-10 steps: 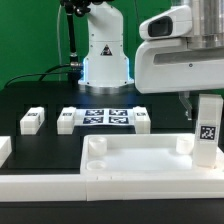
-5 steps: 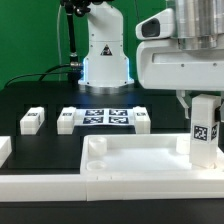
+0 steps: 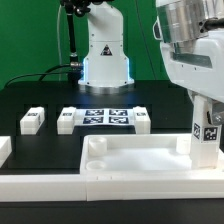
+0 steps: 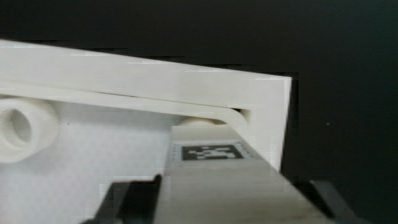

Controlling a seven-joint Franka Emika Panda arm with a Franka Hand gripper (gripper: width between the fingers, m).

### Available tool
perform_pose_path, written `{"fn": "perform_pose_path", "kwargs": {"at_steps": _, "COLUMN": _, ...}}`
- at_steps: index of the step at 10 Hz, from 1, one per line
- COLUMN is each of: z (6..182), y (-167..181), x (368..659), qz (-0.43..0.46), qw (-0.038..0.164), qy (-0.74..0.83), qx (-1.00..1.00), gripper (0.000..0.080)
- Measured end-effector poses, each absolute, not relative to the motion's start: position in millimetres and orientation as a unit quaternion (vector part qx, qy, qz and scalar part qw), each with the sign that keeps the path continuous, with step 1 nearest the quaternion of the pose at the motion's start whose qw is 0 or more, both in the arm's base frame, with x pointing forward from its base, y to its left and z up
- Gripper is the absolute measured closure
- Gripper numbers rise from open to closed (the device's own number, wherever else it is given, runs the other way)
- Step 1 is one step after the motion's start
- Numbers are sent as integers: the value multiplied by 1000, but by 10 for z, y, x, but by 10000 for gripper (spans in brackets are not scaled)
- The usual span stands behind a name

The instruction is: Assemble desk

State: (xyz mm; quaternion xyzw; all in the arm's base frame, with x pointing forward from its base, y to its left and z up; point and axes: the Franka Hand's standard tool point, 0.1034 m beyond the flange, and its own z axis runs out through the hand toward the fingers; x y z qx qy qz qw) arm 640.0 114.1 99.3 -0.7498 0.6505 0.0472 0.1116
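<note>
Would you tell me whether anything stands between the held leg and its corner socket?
Nothing visible does. The gripper holds the leg upright at the corner of the desk top on the exterior view's right; in the wrist view its end sits at the corner socket with nothing between.

Leg (image 3: 206, 140) upright at desk top's (image 3: 135, 168) corner; marker board (image 3: 105, 117) behind.

Bright, even overhead light washes the white desk top (image 3: 130, 165) nearly featureless against the black tabletop (image 3: 40, 95); shadows are faint. A bluish glow lights the robot base (image 3: 105, 58), upper centre. The wrist view is soft, perhaps motion-blurred, the leg (image 4: 214, 175) nearest the lens fuzziest.
</note>
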Motion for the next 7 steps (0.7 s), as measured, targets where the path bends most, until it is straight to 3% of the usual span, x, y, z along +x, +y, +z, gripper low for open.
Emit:
{"fn": "perform_pose_path", "kwargs": {"at_steps": 1, "z": 993, "y": 1139, "x": 6396, "qz": 43, "qw": 111, "qy": 620, "qx": -775, "gripper": 417}}
{"fn": "perform_pose_path", "kwargs": {"at_steps": 2, "z": 999, "y": 1129, "x": 6386, "qz": 38, "qw": 112, "qy": 562, "qx": -819, "gripper": 417}}
{"fn": "perform_pose_path", "kwargs": {"at_steps": 3, "z": 1005, "y": 1073, "x": 6397, "qz": 27, "qw": 114, "qy": 488, "qx": -865, "gripper": 240}}
{"fn": "perform_pose_path", "kwargs": {"at_steps": 4, "z": 996, "y": 1047, "x": 6396, "qz": 17, "qw": 116, "qy": 405, "qx": -907, "gripper": 168}}
{"fn": "perform_pose_path", "kwargs": {"at_steps": 7, "z": 986, "y": 1046, "x": 6384, "qz": 8, "qw": 114, "qy": 311, "qx": -943, "gripper": 155}}
